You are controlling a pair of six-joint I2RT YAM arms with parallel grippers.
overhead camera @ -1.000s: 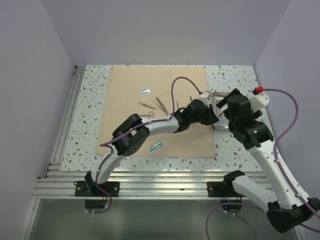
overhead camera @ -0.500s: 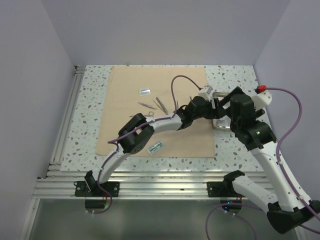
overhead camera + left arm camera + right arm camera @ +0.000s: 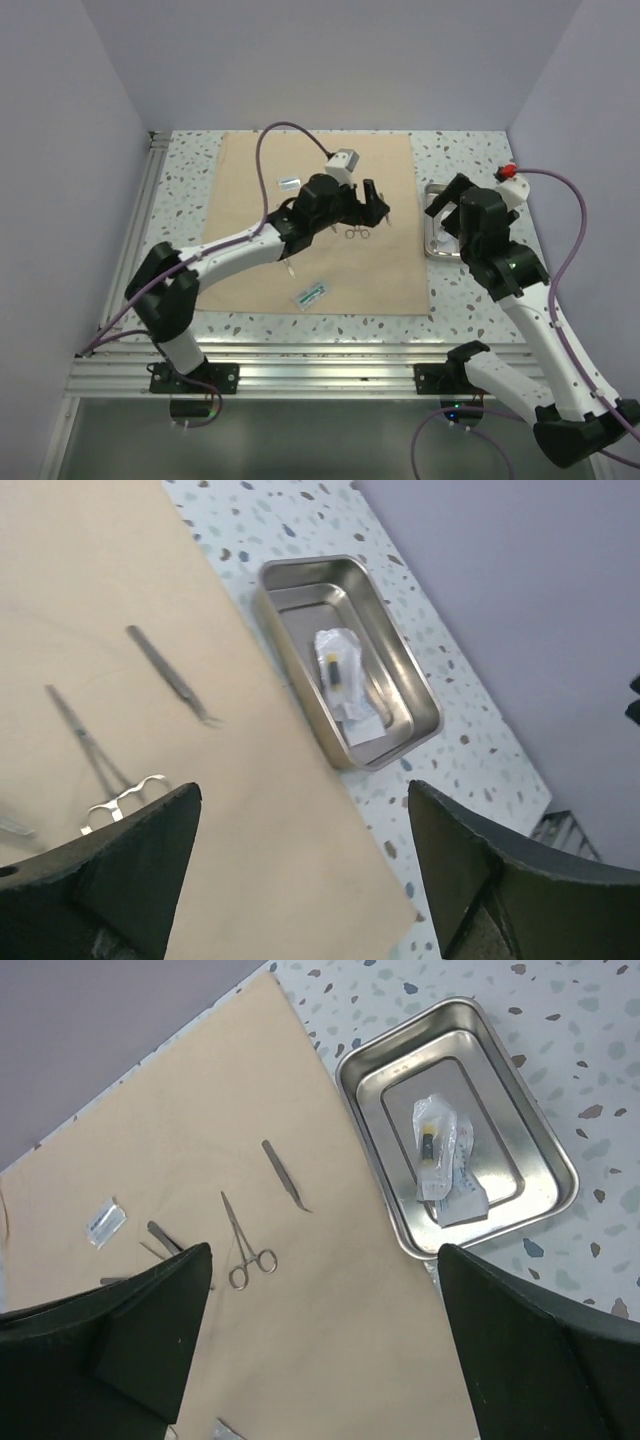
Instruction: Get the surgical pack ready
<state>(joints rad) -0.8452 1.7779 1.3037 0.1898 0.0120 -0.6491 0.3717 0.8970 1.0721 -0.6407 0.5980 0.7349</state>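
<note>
Premises: a robotics laboratory test cell, not a clinical room. A speckled tabletop [image 3: 470,160] sits in an aluminium extrusion frame [image 3: 300,375], enclosed by plain lavender panel walls [image 3: 330,60] (back and both sides). A white left arm [image 3: 240,250] and right arm [image 3: 530,310] are mounted at the frame's near rail, with purple cables [image 3: 585,212] running loose.

A cloth [image 3: 385,285] lies on the counter [image 3: 470,160], a tray [image 3: 500,1150] just beside its right edge with a packet [image 3: 440,1155] inside. On the cloth, tweezers [image 3: 283,1175] lie between a clamp [image 3: 245,1240] and the tray.
</note>
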